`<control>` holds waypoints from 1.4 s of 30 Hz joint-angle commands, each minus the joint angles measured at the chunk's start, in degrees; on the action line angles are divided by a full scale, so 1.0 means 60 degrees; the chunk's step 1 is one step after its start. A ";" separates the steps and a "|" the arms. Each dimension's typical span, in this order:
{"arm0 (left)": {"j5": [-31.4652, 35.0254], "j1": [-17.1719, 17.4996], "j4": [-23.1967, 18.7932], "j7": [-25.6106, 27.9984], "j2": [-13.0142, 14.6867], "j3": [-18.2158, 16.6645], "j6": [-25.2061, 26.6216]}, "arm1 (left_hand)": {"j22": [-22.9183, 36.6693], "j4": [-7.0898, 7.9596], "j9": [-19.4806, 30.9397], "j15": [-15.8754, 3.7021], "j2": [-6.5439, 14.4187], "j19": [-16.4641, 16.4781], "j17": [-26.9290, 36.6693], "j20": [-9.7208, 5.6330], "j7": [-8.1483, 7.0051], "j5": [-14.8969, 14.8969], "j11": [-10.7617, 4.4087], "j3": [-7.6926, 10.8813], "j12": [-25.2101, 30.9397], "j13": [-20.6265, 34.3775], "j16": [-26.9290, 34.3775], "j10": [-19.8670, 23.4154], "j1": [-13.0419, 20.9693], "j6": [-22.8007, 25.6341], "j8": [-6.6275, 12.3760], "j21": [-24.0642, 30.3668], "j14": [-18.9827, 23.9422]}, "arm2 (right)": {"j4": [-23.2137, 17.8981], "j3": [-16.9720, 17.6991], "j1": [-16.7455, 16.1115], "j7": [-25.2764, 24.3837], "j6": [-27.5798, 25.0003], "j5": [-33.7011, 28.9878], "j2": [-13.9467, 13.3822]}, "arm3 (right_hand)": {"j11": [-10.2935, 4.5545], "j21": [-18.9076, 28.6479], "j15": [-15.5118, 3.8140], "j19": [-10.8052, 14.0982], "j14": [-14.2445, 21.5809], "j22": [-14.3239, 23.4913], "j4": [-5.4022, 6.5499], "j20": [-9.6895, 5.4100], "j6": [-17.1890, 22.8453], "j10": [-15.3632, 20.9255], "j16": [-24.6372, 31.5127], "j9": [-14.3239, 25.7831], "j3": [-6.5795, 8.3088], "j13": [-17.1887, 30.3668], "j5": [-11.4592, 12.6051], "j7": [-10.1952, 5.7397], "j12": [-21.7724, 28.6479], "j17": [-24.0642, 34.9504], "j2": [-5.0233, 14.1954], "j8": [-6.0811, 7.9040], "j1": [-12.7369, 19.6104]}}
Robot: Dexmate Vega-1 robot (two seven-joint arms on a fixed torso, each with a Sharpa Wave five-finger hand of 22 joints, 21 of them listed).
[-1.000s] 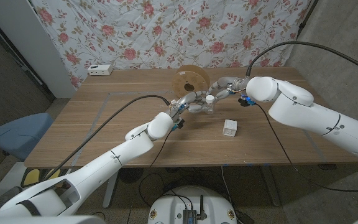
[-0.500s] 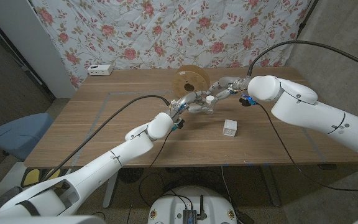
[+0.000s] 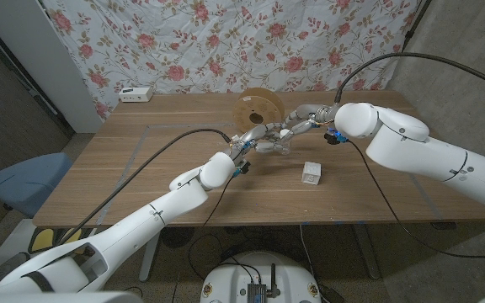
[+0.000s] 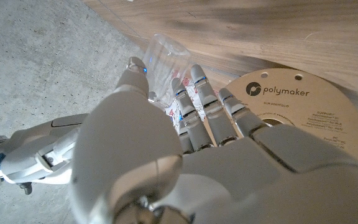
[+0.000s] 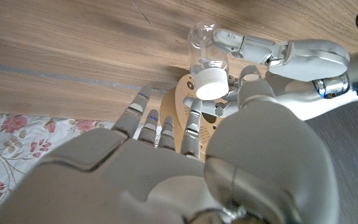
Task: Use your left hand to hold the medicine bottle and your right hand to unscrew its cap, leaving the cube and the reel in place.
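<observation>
**Clear bottle held off the bench, cap under the right hand's fingertips**

The left hand [image 3: 263, 139] is wrapped round the medicine bottle [image 5: 205, 45], fingers [image 4: 199, 93] on one side and thumb on the other, holding it just in front of the reel [image 3: 258, 107], toward the far edge of the bench [image 3: 141, 160] near its middle. In the left wrist view the bottle looks lifted and tipped, not standing. The right hand [image 3: 303, 118] comes in from the other side with its fingers part-curled; its thumb and a fingertip sit at the white cap [image 5: 206, 82], which is not pinched yet.

The bottle is thin, see-through plastic and looks nearly empty, so I'd expect it to be very light, smooth and easy to squash or spin in the grip. The body wants a firm wrap low down, away from the neck, as the left hand has it. The cap is small, stiff and round; its rim is the place to take it, with fingertips opposite each other, turning without pulling sideways.

The cube [image 3: 311, 173] sits nearer the front edge, below the right forearm, well apart from both hands.
</observation>
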 commanded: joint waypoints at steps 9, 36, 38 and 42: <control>0.0040 0.0040 -0.0077 -0.0008 -0.0019 0.0036 0.0059 | 0.0026 -0.0017 0.0047 -0.1029 -0.0031 -0.0032 0.0001 -0.0785 -0.0082 -0.0036 -0.0030 0.0084 0.0042 0.0050 -0.0026 0.0115 -0.0035 0.0061 -0.0017 0.0005 0.0116 | -0.0555 -0.1446 0.0799 0.0017 -0.1730 -0.1339 0.0178 | 0.0184 0.0104 0.0149 0.0205 0.0319 0.0048 0.0067 0.0144 0.0579 0.0369 0.0171 0.0099 -0.0192 0.0034 0.0002 0.0168 0.0160 0.0029 -0.0099 0.0257 -0.0458; 0.0019 -0.0014 -0.0023 -0.0042 -0.0069 0.0060 0.0132 | 0.0027 -0.0021 0.0047 -0.1014 -0.0066 -0.0028 0.0000 -0.0779 -0.0090 -0.0034 -0.0049 0.0134 0.0030 0.0051 -0.0026 0.0108 -0.0088 0.0077 -0.0019 0.0007 0.0133 | -0.0369 -0.2707 0.1411 -0.0185 -0.2474 -0.2333 0.0452 | 0.0194 0.0140 0.0001 0.0543 0.0854 0.0046 -0.0186 0.0093 0.1968 0.0956 0.0252 0.0266 -0.0194 0.0025 0.0063 -0.0020 0.0229 -0.0013 -0.0145 0.0921 -0.0455; 0.0010 -0.0036 0.0025 -0.0065 -0.0058 0.0070 0.0025 | 0.0027 -0.0020 0.0047 -0.1011 -0.0065 -0.0033 0.0001 -0.0776 -0.0085 -0.0034 -0.0029 0.0138 0.0026 0.0051 -0.0024 0.0097 -0.0092 0.0075 -0.0020 0.0005 0.0137 | -0.0343 -0.2685 0.1369 -0.0262 -0.2441 -0.2348 0.0468 | 0.0197 0.0141 -0.0015 0.0561 0.0902 0.0046 -0.0208 0.0081 0.2028 0.0993 0.0266 0.0281 -0.0182 0.0025 0.0067 -0.0041 0.0232 -0.0011 -0.0137 0.0960 -0.0431; 0.0003 -0.0044 0.0039 -0.0059 -0.0068 0.0066 0.0035 | 0.0027 -0.0023 0.0047 -0.1008 -0.0067 -0.0034 0.0000 -0.0773 -0.0080 -0.0033 -0.0041 0.0149 0.0020 0.0051 -0.0024 0.0084 -0.0093 0.0075 -0.0021 0.0004 0.0140 | -0.0301 -0.2752 0.1408 -0.0255 -0.2502 -0.2421 0.0514 | 0.0173 0.0142 -0.0036 0.0600 0.0960 0.0046 -0.0252 0.0077 0.2183 0.1109 0.0277 0.0316 -0.0159 0.0024 0.0073 -0.0050 0.0252 -0.0005 -0.0113 0.1061 -0.0384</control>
